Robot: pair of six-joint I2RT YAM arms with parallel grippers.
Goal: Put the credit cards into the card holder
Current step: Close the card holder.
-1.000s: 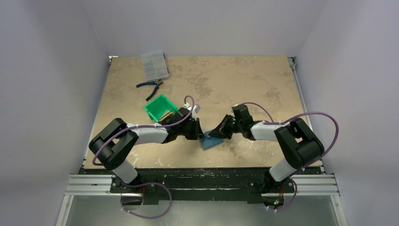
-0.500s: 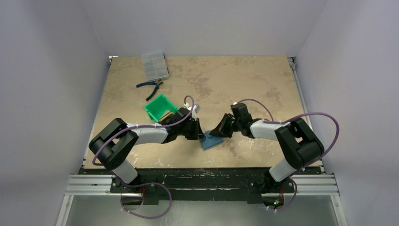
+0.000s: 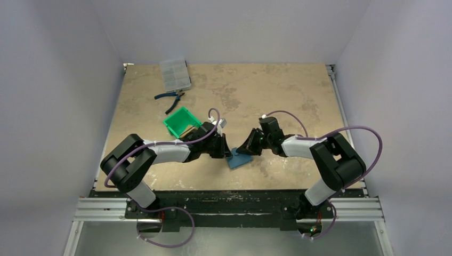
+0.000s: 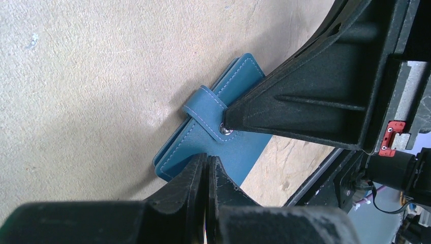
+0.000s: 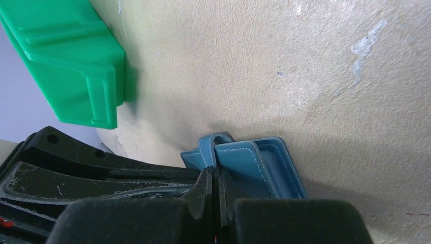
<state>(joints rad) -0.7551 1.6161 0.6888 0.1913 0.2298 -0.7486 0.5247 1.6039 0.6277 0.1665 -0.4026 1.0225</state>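
Observation:
The card holder point(image 3: 238, 159) is a teal-blue wallet lying folded on the table between the two arms, its clasp tab point(image 4: 203, 104) wrapped over the edge. My left gripper point(image 4: 207, 158) is shut, nothing between its fingers, with the tips resting on the wallet's near corner point(image 4: 175, 162). My right gripper point(image 5: 214, 174) is also shut and empty. Its tip sits at the clasp's metal snap point(image 4: 224, 130) on the wallet's cover point(image 5: 254, 162). The credit cards are out of view in every frame.
A green plastic tray point(image 3: 180, 120) stands just behind the left wrist, also in the right wrist view as the green tray point(image 5: 71, 66). Blue-handled pliers point(image 3: 170, 97) and a clear compartment box point(image 3: 175, 73) lie at the far left. Grey walls enclose the table.
The right wrist has shifted slightly left and away from the table's near edge. The left arm and the wallet stay put, and both grippers remain shut.

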